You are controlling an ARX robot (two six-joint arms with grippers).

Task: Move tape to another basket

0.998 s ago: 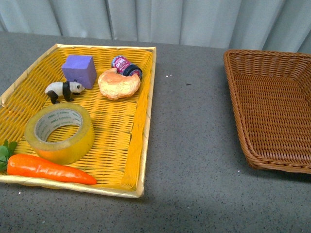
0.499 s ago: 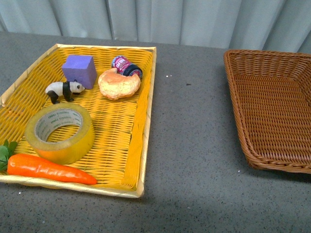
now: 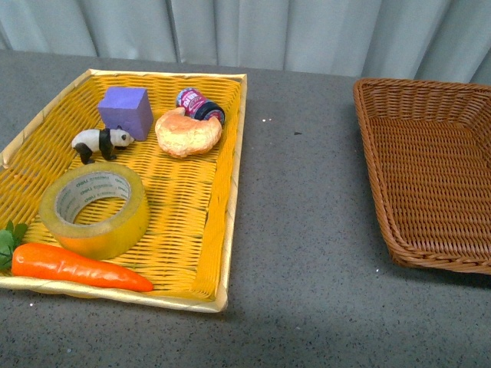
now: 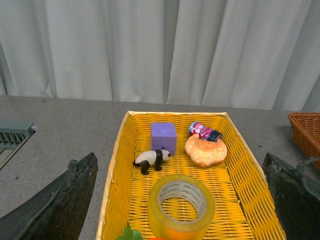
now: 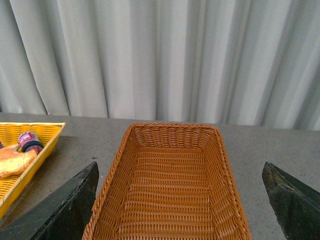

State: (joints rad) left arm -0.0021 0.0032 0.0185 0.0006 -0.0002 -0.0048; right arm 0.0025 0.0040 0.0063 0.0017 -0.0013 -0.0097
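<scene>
While tape (image 3: 93, 208) lies flat in yellow tray (image 3: 232, 192) by carrot (image 3: 77, 267), left claw (image 4: 179, 167) and right claw (image 5: 180, 170) are seen spread, empty. Roll judged light, stiff, slick; wall to be pinched via core.

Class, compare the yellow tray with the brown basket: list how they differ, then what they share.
The yellow tray is bright yellow with a pale rim; the brown basket is dark brown. The tray is shallow; the basket has raised sloping sides. The tray holds the tape and a carrot; the basket shows nothing inside. Both are woven and rectangular.
</scene>
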